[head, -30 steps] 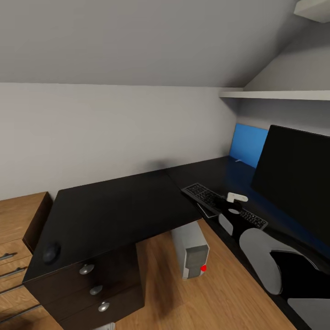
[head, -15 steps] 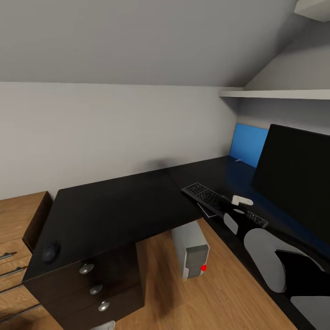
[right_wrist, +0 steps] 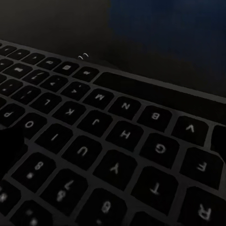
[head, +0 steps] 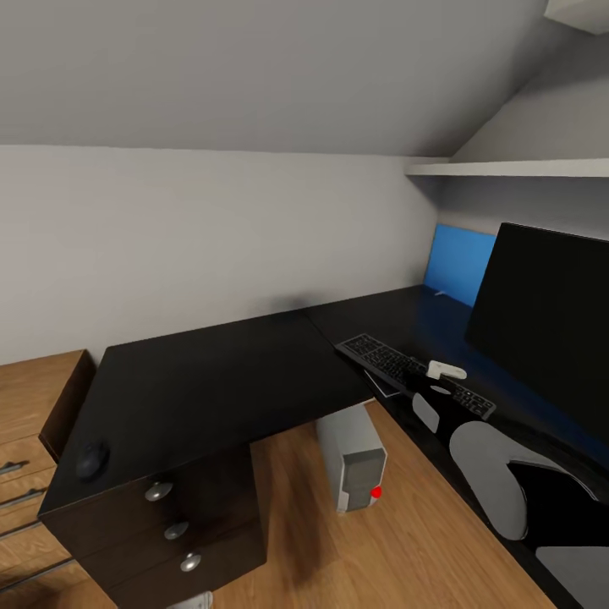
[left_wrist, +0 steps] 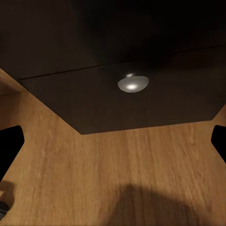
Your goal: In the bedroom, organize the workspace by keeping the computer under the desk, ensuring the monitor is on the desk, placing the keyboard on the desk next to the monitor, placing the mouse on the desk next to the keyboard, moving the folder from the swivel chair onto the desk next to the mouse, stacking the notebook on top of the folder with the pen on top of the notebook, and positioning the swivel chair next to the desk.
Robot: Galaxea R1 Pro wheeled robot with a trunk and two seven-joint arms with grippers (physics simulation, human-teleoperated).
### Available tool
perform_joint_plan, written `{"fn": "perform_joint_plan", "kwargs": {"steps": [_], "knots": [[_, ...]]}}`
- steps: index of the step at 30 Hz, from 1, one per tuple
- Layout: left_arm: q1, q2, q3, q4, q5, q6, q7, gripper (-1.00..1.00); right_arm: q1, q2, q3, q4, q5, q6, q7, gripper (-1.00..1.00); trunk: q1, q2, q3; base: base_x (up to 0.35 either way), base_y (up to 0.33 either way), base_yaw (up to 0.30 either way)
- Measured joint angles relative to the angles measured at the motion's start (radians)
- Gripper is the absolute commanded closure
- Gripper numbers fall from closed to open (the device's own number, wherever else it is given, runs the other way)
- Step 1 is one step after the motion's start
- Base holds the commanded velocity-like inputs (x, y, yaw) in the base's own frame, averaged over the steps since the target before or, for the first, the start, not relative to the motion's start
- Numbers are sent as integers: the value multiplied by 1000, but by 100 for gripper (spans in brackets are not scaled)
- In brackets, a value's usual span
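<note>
R end effector (head: 436, 381) is hovering right over the keyboard (head: 412, 373) on the desk (head: 220, 381) beside the monitor (head: 541, 326), grip state can't tell, so prob. the keyboard step w/ mouse (head: 91, 459) well apart to its left needing fetching next.
</note>
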Motion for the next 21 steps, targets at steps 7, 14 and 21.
{"fn": "perform_joint_plan", "kwargs": {"steps": [7,14,21], "knots": [[0,0,0,0,0,0,0,-100,0,0,0,0,0,0,0,-100,4,-7,-3,0,0,0],[0,0,1,0,0,0,1,-100,0,1,0,0,0,0,0,-100,12,-21,-9,0,0,0],[0,0,1,0,0,0,1,-100,-1,1,14,-2,9,0,-2,-100,30,-56,-25,0,0,0]]}}
